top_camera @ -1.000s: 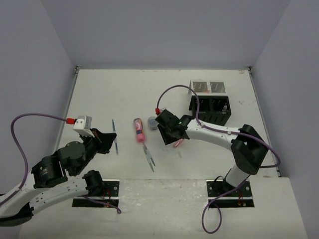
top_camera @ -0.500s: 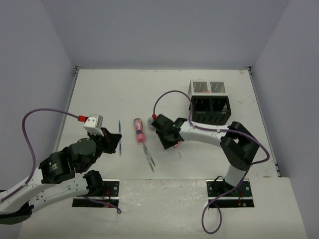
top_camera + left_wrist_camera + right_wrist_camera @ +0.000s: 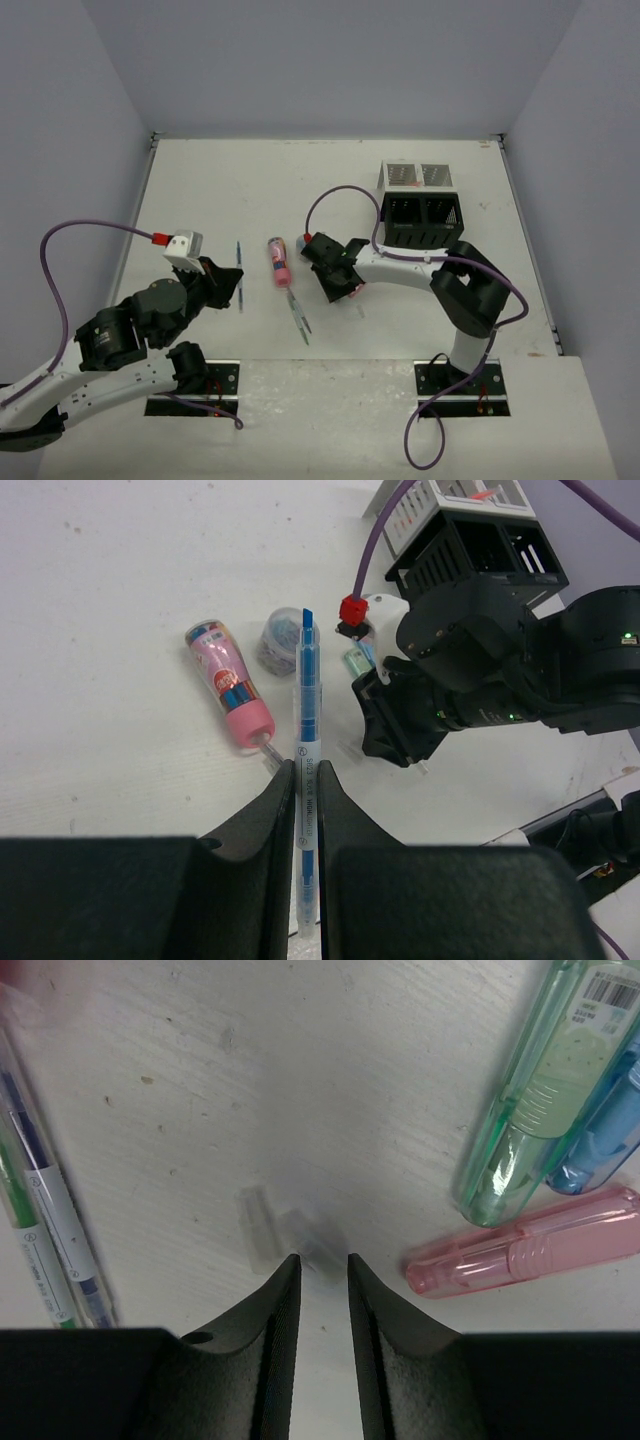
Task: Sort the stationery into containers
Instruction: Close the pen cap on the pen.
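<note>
The left gripper (image 3: 305,780) is clamped tight on a thin blue pen (image 3: 304,690), which sticks out past the fingertips and is carried above the white table (image 3: 200,190), on its left part. The right gripper (image 3: 320,1265) is down at the table surface near the middle, its jaws only narrowly apart with bare table showing in the gap and nothing held. A small clear cap-like piece (image 3: 258,1228) lies just ahead of its left fingertip. To that gripper's right a green marker (image 3: 535,1090) and a blue marker (image 3: 605,1130) lie side by side, touching, with a translucent pink pen (image 3: 525,1248) just beside them. Two thin pens (image 3: 50,1230) lie along the left edge of the right wrist view. A stubby pink marker (image 3: 230,680) lies flat between the two arms, with a small round grey-blue pot (image 3: 280,640) just beside its far end. The black mesh box (image 3: 422,222) stands at the far right, the white mesh box (image 3: 415,176) right behind it.
</note>
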Robot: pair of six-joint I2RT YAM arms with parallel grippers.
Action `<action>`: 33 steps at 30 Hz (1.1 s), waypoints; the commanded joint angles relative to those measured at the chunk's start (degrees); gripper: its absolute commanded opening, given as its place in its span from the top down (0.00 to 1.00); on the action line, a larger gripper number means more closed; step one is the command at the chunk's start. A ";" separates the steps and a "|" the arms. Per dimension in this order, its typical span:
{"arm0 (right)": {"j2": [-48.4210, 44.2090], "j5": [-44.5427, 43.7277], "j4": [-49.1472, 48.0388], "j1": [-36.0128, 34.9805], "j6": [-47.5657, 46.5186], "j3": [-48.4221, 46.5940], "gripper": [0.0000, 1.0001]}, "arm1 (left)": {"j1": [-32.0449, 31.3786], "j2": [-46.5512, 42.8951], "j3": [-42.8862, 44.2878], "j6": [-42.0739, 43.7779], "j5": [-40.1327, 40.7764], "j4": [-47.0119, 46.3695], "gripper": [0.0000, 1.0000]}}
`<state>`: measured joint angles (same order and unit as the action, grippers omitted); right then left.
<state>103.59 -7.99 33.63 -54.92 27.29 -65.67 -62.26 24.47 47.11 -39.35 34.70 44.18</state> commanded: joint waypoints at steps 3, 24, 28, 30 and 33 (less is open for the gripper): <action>1.74 0.06 -1.56 -0.38 -0.31 -2.37 0.73 | 0.10 -0.47 -0.27 2.02 -0.60 -2.10 1.00; -11.70 -1.90 -3.74 -0.38 2.24 0.70 1.00 | 0.12 1.10 -0.33 0.74 -1.34 -3.03 1.00; -24.51 -2.02 -8.62 -0.28 6.06 3.76 1.00 | 0.12 3.36 -5.31 0.59 -10.08 -13.66 1.00; -35.42 -3.24 -11.55 0.01 9.95 7.05 1.00 | 0.12 4.51 -8.42 2.06 -17.38 -23.04 1.00; -48.73 -2.03 -22.40 0.00 16.72 13.29 1.00 | 0.11 3.92 -14.85 1.90 -28.12 -40.66 1.00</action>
<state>69.81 -8.94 24.63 -55.00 34.04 -58.60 -62.26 28.08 38.55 -39.17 23.19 28.62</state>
